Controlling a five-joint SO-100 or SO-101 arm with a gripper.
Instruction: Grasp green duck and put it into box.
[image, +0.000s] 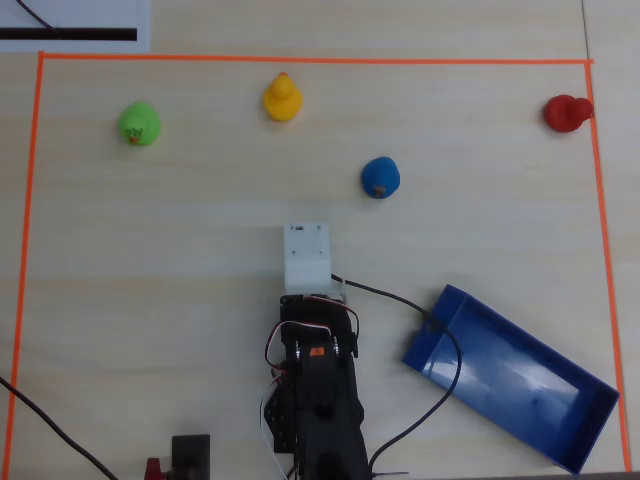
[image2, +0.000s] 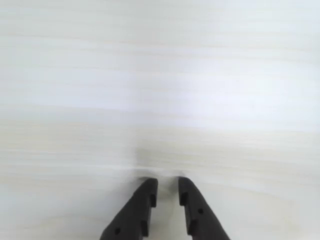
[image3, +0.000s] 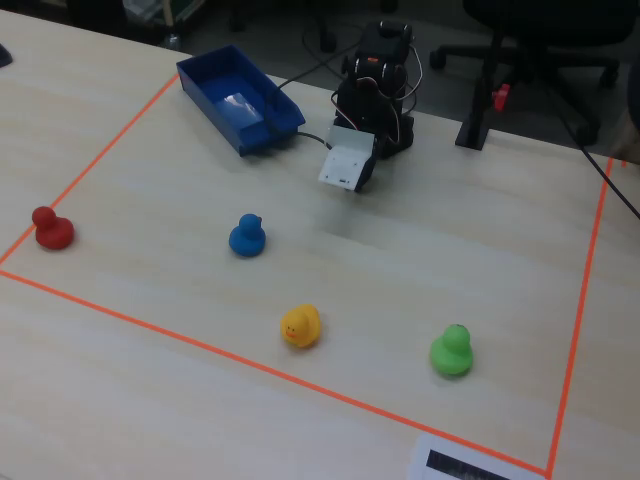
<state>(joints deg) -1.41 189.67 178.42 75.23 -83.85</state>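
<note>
The green duck (image: 139, 123) sits on the desk (image: 180, 250) near the far left corner of the orange-taped area in the overhead view, well apart from the arm (image: 315, 400) and untouched. It looks like a small hollow rubber toy, so it is probably light and a little squashy, with a smooth skin that could slip. The round body below the head seems the best place to pinch, from the sides and low down, since the head is narrower and rounder.

The arm is folded back close to its base, with its white wrist block pointing toward the ducks. In the wrist view the gripper (image2: 166, 192) hangs just over bare desk, its jaws nearly together with only a narrow gap, holding nothing. The blue box (image: 520, 385) lies empty at the arm's right in the overhead view.
</note>
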